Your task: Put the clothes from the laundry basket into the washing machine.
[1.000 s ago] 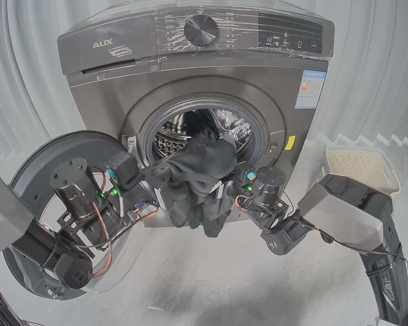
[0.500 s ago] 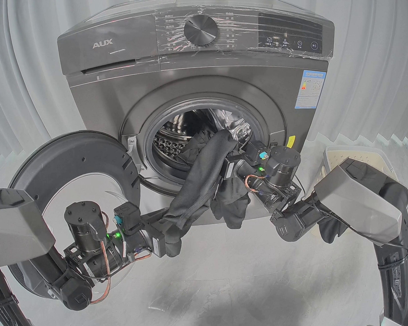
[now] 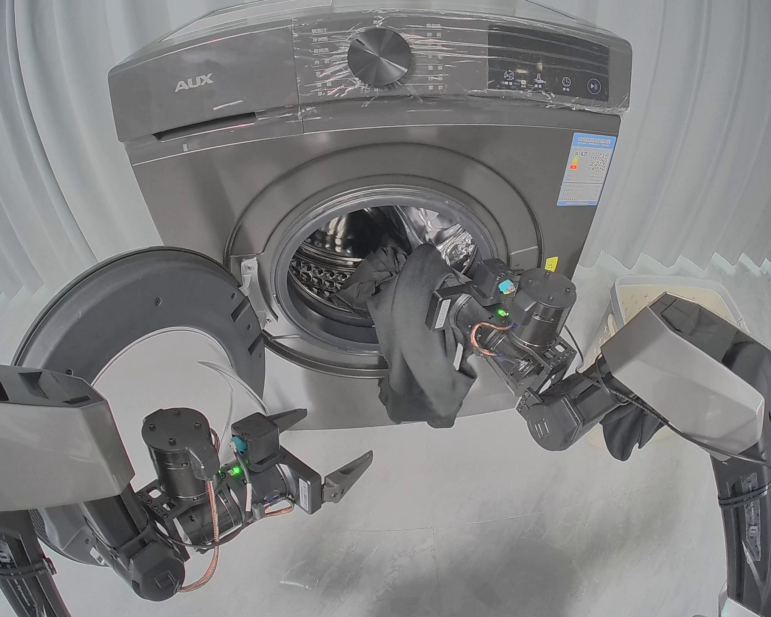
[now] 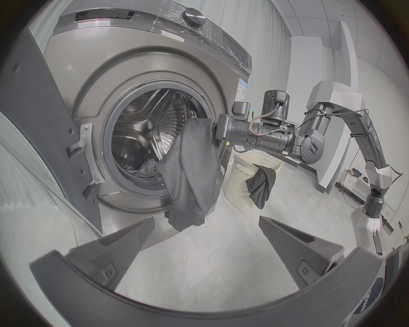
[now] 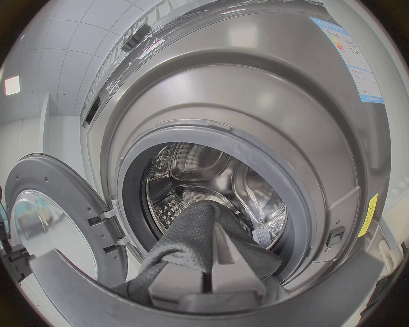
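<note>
- Two grippers, two states. In the head view my left gripper [image 3: 335,437] sits low at lower left with its fingers spread wide and nothing between them. My right gripper [image 3: 436,307], right of centre, is clamped on a dark garment [image 3: 416,346].
- The right wrist view gives the grip up close. The right gripper [image 5: 211,251] has its fingers pressed together on a fold of the dark garment [image 5: 187,242], with the bare steel drum [image 5: 204,170] straight beyond.
- The left wrist view gives the side angle. The dark garment [image 4: 189,170] lies over the port rim [image 4: 128,196], its upper part reaching into the drum [image 4: 145,127] and the rest hanging outside down the front of the washing machine [image 4: 85,55].
- That view also shows the laundry basket [image 4: 240,179] beside the machine, with a second dark cloth [image 4: 260,187] draped over its rim. In the head view the laundry basket [image 3: 653,291] is mostly behind my right arm.
- Edges: the garment's lower end hangs past the port rim [image 3: 337,357] and clear of the floor [image 3: 460,521]. The right gripper sits at the right side of the opening.
- Room: the door [image 3: 125,306] stands wide open at mid left, and the left gripper [image 4: 205,220] is over bare floor, well apart from the garment.
</note>
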### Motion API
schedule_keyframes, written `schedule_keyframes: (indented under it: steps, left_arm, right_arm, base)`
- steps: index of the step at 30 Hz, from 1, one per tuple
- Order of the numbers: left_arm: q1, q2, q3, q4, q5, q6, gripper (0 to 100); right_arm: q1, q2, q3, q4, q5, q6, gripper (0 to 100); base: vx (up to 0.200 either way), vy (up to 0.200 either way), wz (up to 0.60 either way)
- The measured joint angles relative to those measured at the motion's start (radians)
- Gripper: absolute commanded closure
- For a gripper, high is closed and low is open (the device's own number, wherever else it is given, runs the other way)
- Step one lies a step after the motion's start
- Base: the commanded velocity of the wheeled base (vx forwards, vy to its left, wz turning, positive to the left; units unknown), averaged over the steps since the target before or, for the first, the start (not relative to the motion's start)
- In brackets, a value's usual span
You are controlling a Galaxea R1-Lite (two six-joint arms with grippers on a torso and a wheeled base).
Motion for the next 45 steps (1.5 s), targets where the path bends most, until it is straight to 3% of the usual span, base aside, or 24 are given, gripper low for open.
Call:
schedule_keyframes:
  steps: [16,34,45]
  left_arm:
    - [0.007,0.119,-0.228,0.003,0.043,-0.013,0]
    - [0.049,0.288,-0.499,0.024,0.046,-0.015,0]
    - [0.052,0.319,-0.6,0.083,0.045,-0.023,0]
  right_arm:
    - [0.069,-0.057,0.089,-0.014,0.002,0.001,100]
    - [0.174,-0.141,0.211,-0.029,0.002,0.009,100]
    - [0.194,-0.154,0.261,-0.033,0.002,0.01,100]
  base:
    - [0.0,0.0,0.0]
    - [0.0,0.0,0.0]
    - [0.0,0.0,0.0]
